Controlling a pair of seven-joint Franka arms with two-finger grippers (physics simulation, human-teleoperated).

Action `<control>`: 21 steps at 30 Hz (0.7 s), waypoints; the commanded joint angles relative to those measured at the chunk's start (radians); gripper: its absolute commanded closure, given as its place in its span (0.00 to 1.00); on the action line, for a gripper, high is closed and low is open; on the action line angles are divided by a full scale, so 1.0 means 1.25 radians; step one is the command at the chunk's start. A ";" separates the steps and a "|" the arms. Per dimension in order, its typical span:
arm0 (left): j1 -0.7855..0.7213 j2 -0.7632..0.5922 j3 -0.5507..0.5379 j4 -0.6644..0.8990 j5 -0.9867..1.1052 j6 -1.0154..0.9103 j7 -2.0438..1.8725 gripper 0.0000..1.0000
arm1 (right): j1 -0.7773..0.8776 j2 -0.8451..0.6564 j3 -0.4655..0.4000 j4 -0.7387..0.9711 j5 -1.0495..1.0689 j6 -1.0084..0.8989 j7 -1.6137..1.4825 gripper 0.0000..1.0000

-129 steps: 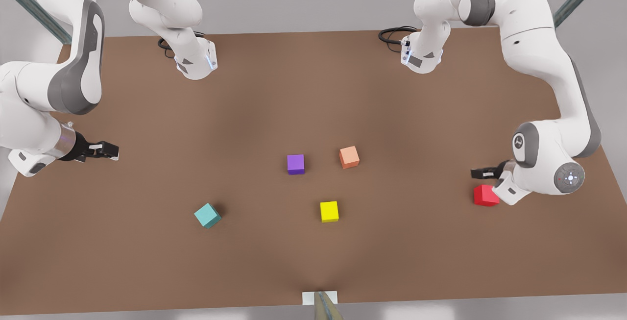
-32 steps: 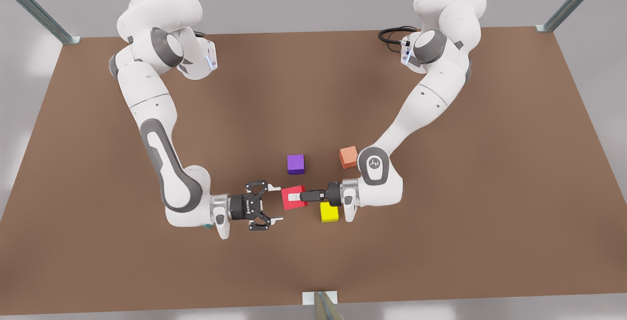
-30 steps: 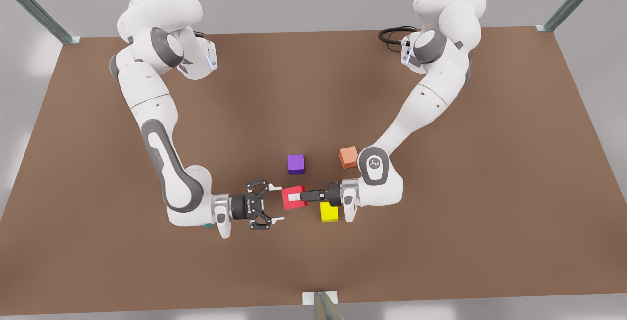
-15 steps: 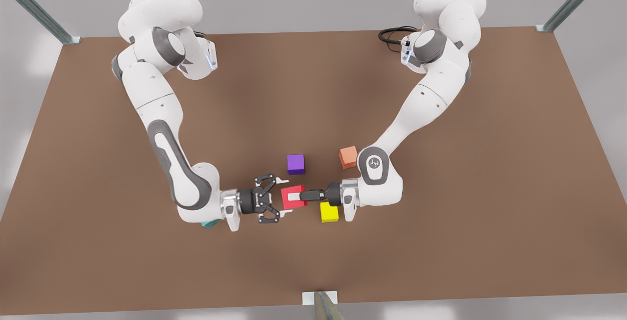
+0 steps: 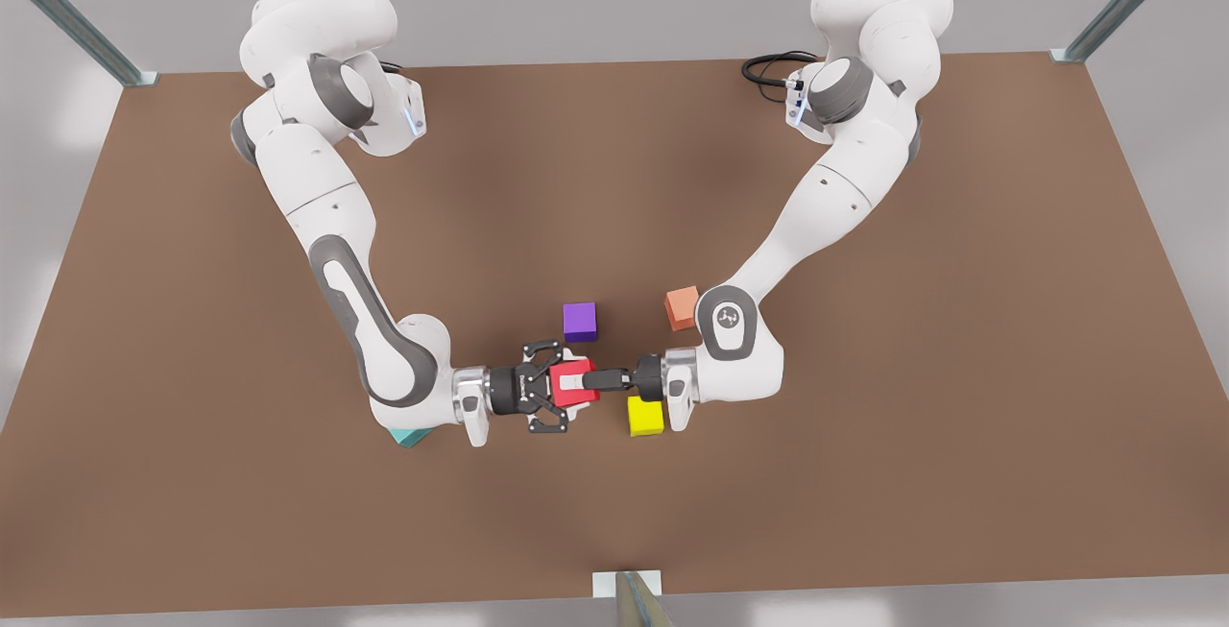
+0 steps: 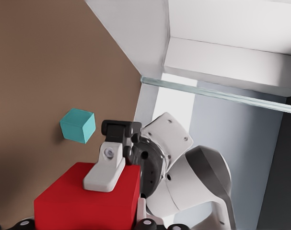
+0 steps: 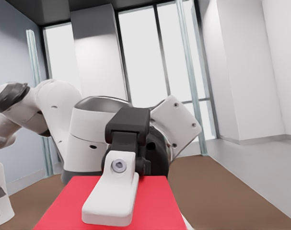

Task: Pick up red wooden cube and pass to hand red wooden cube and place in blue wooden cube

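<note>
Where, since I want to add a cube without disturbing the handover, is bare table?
Bare: the table at the front view's right and left, and the far middle. Crowded: the centre, where left gripper and hand meet at the red wooden cube, ringed by purple cube, salmon cube, yellow cube; blue wooden cube under the hand's arm.

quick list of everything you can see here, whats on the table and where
red cube: 1, bright red, held above the table centre between both pincers
purple cube: 1, purple, just behind the red one
salmon cube: 1, pale orange, toward the front view's right of purple
yellow cube: 1, yellow, under the left wrist
teal cube: 1, teal, under the right wrist
table: 1, brown
cable: 1, black, far edge
left pincer: shut on the red cube
right pincer: open, around the cube's other end
</note>
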 commanded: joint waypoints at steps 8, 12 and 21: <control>0.061 -0.025 0.005 -0.001 0.102 -0.051 -0.077 0.00 | -0.007 -0.004 0.001 -0.003 0.007 0.002 -0.042 0.47; 0.263 -0.070 0.004 0.001 0.314 -0.350 -0.205 0.00 | -0.068 -0.032 -0.030 0.008 -0.126 -0.012 0.001 0.47; 0.087 -0.757 0.446 -0.467 0.912 -0.653 -0.314 0.00 | -0.145 -0.166 -0.096 0.021 -1.302 -0.053 0.862 0.46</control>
